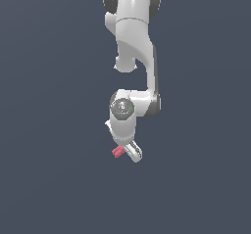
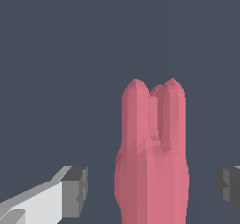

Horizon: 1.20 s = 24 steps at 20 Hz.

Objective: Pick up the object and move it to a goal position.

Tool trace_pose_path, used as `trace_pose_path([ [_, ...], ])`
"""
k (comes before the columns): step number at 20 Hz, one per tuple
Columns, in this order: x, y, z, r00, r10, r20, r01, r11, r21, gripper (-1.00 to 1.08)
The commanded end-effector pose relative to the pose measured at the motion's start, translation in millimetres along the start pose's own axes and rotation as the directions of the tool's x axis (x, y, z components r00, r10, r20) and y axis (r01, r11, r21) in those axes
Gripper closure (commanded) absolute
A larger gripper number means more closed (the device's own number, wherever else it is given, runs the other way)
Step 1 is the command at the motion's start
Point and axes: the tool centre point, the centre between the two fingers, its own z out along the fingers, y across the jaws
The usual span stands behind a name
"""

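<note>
The object (image 2: 152, 157) is a pinkish-red ridged piece, like short rods bundled side by side. In the wrist view it stands between my two fingers, with a clear gap on each side. One grey pad (image 2: 76, 190) and the other pad (image 2: 229, 185) are spread wide, so my gripper (image 2: 152, 188) is open around it without touching. In the exterior view the object (image 1: 117, 152) pokes out beside the white gripper (image 1: 128, 152), which hangs low under the arm.
The white arm (image 1: 135, 47) reaches down from the top of the exterior view. Around it is only a plain dark blue-grey surface (image 1: 49, 130).
</note>
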Motion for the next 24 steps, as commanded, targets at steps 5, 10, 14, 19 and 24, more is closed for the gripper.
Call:
trace_pose_path([
  [5, 0.9, -1.4, 9.3, 1.000, 0.000, -0.001, 0.000, 1.000, 0.001, -0.92],
  [10, 0.9, -1.4, 9.3, 1.000, 0.000, -0.001, 0.000, 1.000, 0.001, 1.08],
  [14, 0.9, -1.4, 9.3, 1.000, 0.000, -0.001, 0.000, 1.000, 0.001, 1.08],
  [19, 0.8, -0.4, 7.5, 1.000, 0.000, -0.001, 0.000, 1.000, 0.001, 1.08],
  [24, 0.5, 5.5, -3.7, 1.000, 0.000, -0.001, 0.000, 1.000, 0.001, 1.08],
])
